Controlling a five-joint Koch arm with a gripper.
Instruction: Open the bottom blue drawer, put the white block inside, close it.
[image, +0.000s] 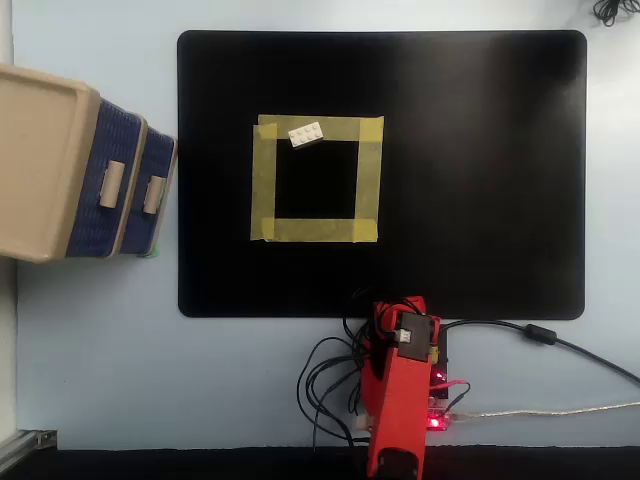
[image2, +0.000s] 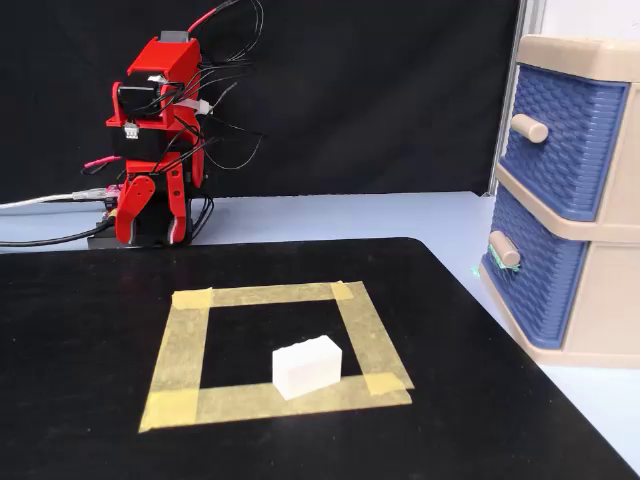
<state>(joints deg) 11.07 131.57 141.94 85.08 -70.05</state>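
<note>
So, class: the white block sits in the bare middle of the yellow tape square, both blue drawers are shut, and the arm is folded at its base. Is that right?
Not quite. The white block lies on the yellow tape itself, along one side of the square and near a corner, as the overhead view shows. The rest holds: both drawers, including the bottom blue drawer, are shut and the arm is folded at its base.

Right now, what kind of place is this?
Probably a hobby robot workbench: a red robot arm with loose wires, a black mat marked with a yellow tape square, and a small drawer cabinet.
</note>
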